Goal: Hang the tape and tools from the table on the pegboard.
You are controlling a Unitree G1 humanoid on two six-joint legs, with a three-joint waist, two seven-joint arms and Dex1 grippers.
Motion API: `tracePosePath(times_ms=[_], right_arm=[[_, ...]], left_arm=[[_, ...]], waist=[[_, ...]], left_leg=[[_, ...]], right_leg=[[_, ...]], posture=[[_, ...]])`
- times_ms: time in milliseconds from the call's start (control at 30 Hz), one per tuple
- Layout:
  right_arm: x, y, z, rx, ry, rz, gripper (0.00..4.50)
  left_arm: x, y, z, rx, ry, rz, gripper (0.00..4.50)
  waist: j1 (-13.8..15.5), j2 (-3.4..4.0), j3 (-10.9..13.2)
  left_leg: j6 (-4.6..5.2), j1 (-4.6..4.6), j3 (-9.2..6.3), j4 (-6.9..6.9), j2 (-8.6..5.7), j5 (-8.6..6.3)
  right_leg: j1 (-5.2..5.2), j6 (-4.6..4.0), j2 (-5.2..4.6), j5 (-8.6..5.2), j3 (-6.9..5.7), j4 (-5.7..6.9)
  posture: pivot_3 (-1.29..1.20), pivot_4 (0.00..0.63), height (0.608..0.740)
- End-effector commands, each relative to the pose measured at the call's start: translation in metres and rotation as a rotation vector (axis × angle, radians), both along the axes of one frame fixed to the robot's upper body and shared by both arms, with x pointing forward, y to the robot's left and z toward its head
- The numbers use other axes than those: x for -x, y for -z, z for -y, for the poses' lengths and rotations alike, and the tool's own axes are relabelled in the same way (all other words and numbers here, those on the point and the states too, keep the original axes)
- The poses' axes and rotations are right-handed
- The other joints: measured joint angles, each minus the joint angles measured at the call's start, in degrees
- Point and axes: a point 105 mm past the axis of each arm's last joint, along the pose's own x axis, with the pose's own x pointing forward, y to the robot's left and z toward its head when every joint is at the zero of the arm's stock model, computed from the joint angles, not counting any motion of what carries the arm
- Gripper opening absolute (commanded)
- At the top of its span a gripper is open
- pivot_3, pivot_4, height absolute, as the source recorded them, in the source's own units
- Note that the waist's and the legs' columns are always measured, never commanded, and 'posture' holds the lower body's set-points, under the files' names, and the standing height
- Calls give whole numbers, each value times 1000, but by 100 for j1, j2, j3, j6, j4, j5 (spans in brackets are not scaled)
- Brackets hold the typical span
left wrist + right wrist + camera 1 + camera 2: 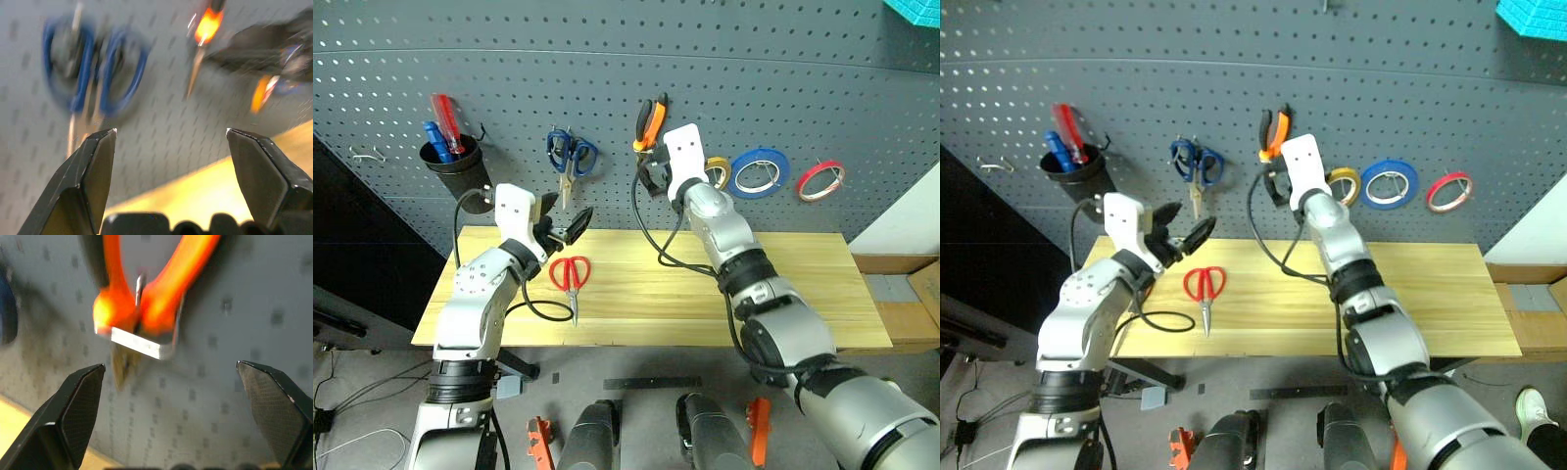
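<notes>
Red-handled scissors (571, 277) lie flat on the table (783, 294), just at five o'clock of your left gripper (565, 227), which is part open and empty. They're light, stiff, slippery steel, so pinch the handle loops. Right gripper (171, 382) gapes empty under the hung pliers (649, 121).

Counted: 2 scissors, blue-handled pair (571, 154) on pegboard (803, 88), red-handled pair (571, 276) on table (783, 294). 3 tape rolls: yellow (718, 172), blue (760, 172), red (820, 180). 1 pliers (650, 121). 1 black cup (455, 159) w/ screwdrivers (443, 125), no. unclear.
</notes>
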Motion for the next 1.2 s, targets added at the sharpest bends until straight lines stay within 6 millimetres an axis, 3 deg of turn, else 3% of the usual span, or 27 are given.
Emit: tracePosePath(times_ms=[33,167,300,400,733,1133,1200], right_arm=[[40,-21,-10,-85,-223,-62,4478],[85,-19,-6,-124,-440,-199,4478],[131,-1,-11,-30,-627,-309,4478],[153,11,-17,36,-702,-345,4478],[161,12,-26,71,-724,-340,4478],[162,17,-20,143,-746,-361,4478],[161,18,-18,155,-740,-363,4500]], left_arm=[[8,17,-12,-42,-115,-103,3838],[19,57,-22,-15,-228,-321,3838],[29,93,-31,-33,-316,-526,3838],[27,115,-39,-1,-395,-624,3838],[6,147,-29,61,-545,-751,3838],[-9,161,-13,67,-558,-809,3838],[-13,160,-13,75,-563,-801,3459]], waist=[[4,1,1],[4,6,5],[-3,8,7],[-3,12,9],[22,11,10],[16,10,11],[16,11,11]], left_leg=[[-1,-1,-1,-3,0,-3],[1,-4,-3,-8,0,-11],[3,-2,-24,-9,9,-13],[3,8,-27,-8,8,-13],[2,8,-43,1,0,-13],[-3,6,-57,-1,0,-16],[-3,7,-64,-1,0,-16]], right_leg=[[-1,3,-1,-3,0,-2],[-1,6,-1,-6,-4,-15],[28,8,3,-8,-33,-55],[49,33,2,-25,-37,-68],[68,34,-8,-25,-55,-78],[76,37,-13,-27,-79,-84],[80,37,-17,-28,-89,-87]], posture=[[58,197,740],[49,208,740],[26,220,740],[24,221,740],[10,228,740],[-9,233,740],[-15,233,740]])
